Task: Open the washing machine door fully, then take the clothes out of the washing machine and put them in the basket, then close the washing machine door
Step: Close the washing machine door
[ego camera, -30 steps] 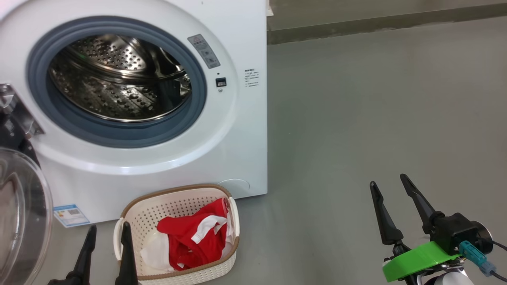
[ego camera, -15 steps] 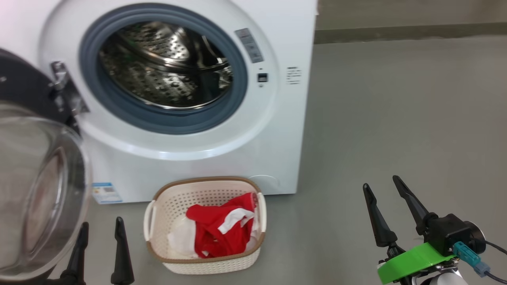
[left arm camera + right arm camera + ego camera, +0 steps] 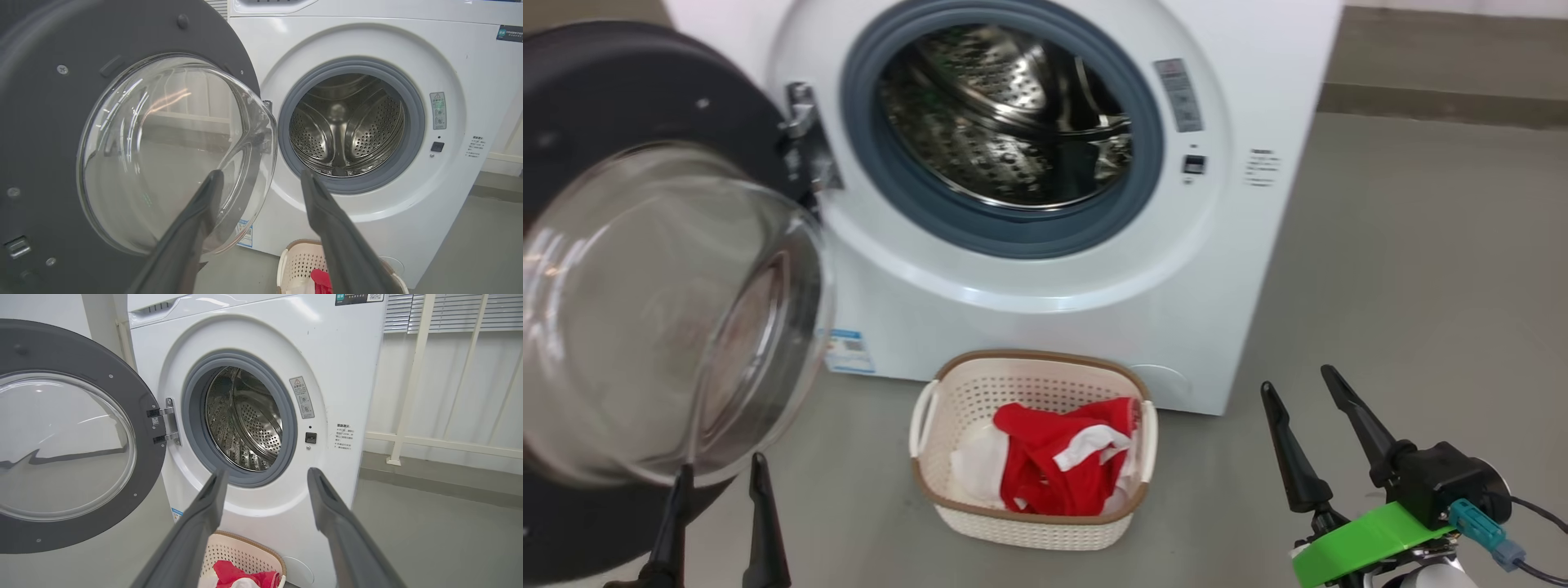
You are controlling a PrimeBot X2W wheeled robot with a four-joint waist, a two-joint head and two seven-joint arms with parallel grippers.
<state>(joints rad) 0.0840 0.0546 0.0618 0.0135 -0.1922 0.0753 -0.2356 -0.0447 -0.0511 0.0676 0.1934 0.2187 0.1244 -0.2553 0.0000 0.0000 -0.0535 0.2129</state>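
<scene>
The white washing machine (image 3: 1258, 73) (image 3: 470, 53) (image 3: 351, 355) stands ahead, its steel drum (image 3: 1013, 114) showing no cloth. Its washing machine door (image 3: 662, 310) (image 3: 135, 155) (image 3: 61, 441), dark-rimmed with a clear glass bowl, is swung wide open to the left. On the floor in front sits the cream basket (image 3: 1033, 523) (image 3: 298, 261) (image 3: 241, 549) holding the red and white clothes (image 3: 1062, 469) (image 3: 237, 573). My left gripper (image 3: 719, 474) (image 3: 261, 181) is open just below the door glass. Right of the basket, my right gripper (image 3: 1298, 384) (image 3: 265, 477) is open and holds nothing.
Grey floor (image 3: 1421, 269) stretches to the right of the machine. A wall base (image 3: 1445, 102) runs behind it. White railing bars (image 3: 412, 375) stand against the wall to the machine's right.
The head camera has turned left, so the machine and basket slid right in the picture and the open door came into view. Both grippers stay open.
</scene>
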